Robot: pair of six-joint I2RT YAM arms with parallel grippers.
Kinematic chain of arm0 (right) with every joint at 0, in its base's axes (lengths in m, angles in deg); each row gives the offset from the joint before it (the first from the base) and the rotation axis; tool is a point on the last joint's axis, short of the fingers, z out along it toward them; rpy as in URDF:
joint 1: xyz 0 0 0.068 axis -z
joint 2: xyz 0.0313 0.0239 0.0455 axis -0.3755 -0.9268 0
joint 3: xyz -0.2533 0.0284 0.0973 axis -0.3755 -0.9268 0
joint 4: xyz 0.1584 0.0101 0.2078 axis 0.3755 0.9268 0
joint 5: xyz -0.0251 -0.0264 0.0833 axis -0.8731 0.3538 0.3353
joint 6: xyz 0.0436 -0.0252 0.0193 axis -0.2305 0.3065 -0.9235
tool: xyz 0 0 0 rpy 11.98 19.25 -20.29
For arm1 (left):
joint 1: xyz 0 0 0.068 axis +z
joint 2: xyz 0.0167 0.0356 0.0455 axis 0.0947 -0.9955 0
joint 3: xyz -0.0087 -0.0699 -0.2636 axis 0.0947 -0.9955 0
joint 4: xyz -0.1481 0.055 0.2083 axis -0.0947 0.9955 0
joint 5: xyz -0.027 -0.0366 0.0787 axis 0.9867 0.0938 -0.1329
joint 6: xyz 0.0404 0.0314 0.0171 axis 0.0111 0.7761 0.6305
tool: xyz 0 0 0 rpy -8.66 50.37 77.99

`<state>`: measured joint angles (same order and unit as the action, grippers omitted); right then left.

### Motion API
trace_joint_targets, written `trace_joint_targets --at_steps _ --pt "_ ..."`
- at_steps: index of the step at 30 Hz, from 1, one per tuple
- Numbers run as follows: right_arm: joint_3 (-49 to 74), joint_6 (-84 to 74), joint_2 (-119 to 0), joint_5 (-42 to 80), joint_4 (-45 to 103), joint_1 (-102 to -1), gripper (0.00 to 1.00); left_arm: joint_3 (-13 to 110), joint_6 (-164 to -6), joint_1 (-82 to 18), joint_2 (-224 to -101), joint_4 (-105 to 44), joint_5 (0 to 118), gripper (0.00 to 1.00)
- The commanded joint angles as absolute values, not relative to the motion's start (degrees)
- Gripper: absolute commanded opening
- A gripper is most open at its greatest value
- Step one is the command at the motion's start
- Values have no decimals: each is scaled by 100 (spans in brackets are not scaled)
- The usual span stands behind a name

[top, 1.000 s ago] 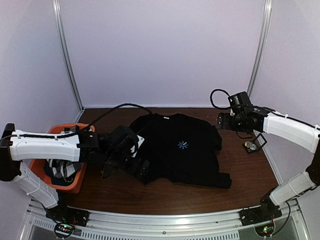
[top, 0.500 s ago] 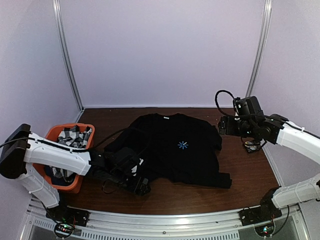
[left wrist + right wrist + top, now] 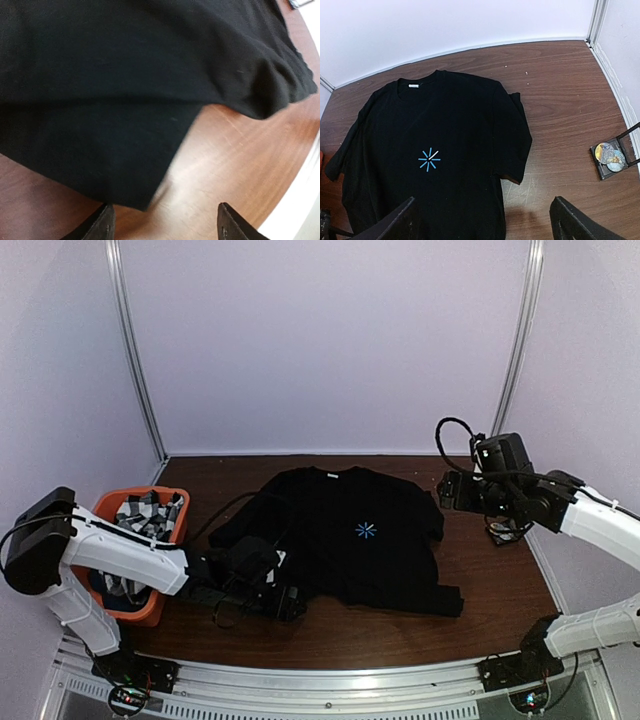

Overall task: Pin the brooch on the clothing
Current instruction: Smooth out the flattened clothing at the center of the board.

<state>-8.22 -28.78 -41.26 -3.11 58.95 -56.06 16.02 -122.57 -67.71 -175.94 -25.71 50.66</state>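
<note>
Black jersey spreads over the near-left of the wooden surface (image 3: pixel 340 635). There a hem corner (image 3: pixel 145 200) lies flat just ahead of the left claw (image 3: pixel 165 205). That claw sits low over the wood with its fingers apart and nothing between them.

The T-shirt (image 3: pixel 350 560) is laid front-up across the middle of the surface, collar toward the far wall, with a light-blue starburst (image 3: pixel 366 530) on the chest. It looks light, limp and quick to bunch. A pinch at the hem or a sleeve edge should lift a single layer, and the cloth will likely need holding taut for a pin.

At the left, an orange basket (image 3: pixel 150 612) holds checked cloth (image 3: pixel 145 515). At the far right, the right claw (image 3: pixel 484 200) hovers high, fingers wide, gripping nothing. Below it, well apart from the shirt, a small open black case (image 3: pixel 600 167) holds what may be the brooch (image 3: pixel 610 154); it is too small to be sure.
</note>
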Motion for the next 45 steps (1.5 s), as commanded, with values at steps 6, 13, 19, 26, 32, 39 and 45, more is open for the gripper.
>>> trace_joint_targets --at_steps 6,13,19,26,32,39,45 --pt "-897 -3083 -3944 -486 6136 -5968 92 2119 -12553 -6673 -18213 -2096 4670 70" --pt "-1006 -3161 -3857 -564 6128 -6056 92 2020 -12544 -6608 -18150 -2435 4643 47" --pt "-1081 -3125 -3919 -596 6199 -6123 91 2049 -12549 -6602 -18010 -2316 4440 13" --pt "-1536 -3240 -4122 -451 6384 -6348 91 2417 -12307 -6607 -17024 -1729 4157 0" --pt "-1824 -3445 -4543 -425 6386 -6520 91 2804 -12048 -6612 -16148 -852 4121 0" --pt "-2135 -3614 -4743 -407 6473 -6855 91 2633 -12375 -6641 -15876 -325 4633 0" --pt "-2347 -3568 -4869 -221 6554 -7334 90 2687 -12353 -6643 -15909 -297 4311 0"
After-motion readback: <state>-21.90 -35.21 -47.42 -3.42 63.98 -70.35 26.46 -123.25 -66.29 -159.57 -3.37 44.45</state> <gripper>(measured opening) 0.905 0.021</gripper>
